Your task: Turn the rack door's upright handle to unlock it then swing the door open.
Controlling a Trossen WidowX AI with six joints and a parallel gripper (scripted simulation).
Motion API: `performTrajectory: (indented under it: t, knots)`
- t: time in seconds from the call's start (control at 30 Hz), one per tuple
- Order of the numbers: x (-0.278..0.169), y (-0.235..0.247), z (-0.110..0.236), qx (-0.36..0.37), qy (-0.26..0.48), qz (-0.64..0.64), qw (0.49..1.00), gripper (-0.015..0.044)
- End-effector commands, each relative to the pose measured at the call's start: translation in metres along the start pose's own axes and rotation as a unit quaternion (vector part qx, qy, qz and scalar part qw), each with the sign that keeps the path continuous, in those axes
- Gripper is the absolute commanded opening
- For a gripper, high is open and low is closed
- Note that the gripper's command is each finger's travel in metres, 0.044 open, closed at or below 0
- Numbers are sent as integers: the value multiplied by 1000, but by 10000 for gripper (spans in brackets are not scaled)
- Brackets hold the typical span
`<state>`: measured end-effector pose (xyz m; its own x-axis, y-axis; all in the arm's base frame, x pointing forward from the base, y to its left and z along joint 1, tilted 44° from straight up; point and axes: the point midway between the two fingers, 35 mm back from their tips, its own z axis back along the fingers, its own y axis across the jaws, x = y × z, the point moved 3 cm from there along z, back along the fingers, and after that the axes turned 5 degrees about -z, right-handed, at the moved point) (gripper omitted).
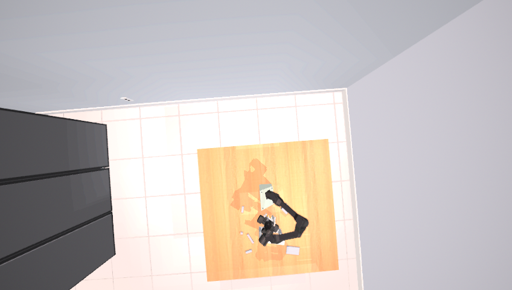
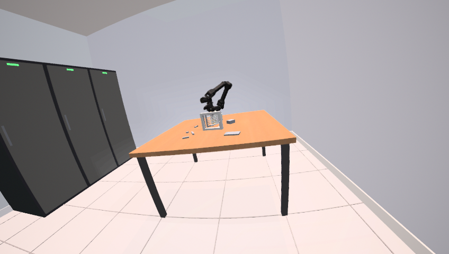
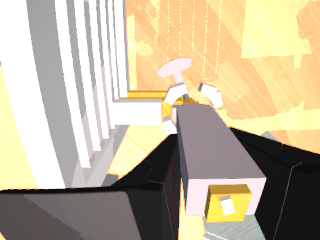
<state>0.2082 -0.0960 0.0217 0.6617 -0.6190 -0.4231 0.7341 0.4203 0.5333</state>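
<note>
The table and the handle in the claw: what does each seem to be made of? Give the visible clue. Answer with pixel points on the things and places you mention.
Table [image 1: 222, 168] [image 2: 252, 128]: probably wood or wood laminate, smooth finish; its orange-brown top shows long grain streaks.
Handle [image 3: 215, 145]: perhaps painted metal or plastic, matte; it has flat, evenly grey faces and crisp edges, which leave the material open.

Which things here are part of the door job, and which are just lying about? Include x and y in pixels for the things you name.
Door job:
- upright handle [image 3: 215, 145]
- slatted rack door [image 3: 102, 75]
- gripper [image 3: 200, 138]
- frame [image 2: 203, 122]

Lying about:
- flat slab [image 1: 292, 250] [image 2: 232, 133]
- box [image 2: 231, 121]
- small bars [image 1: 250, 238] [image 2: 185, 137]
</note>
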Motion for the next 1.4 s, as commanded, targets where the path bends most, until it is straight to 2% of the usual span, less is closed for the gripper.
performTrajectory:
  t: [0.0, 1.07, 1.37]
  knots:
    - [3, -6, 0, 2, -2, 43, 999, 16]
    - [41, -62, 0, 0, -3, 281, 960, 16]
    - [42, -64, 0, 0, -3, 290, 957, 16]
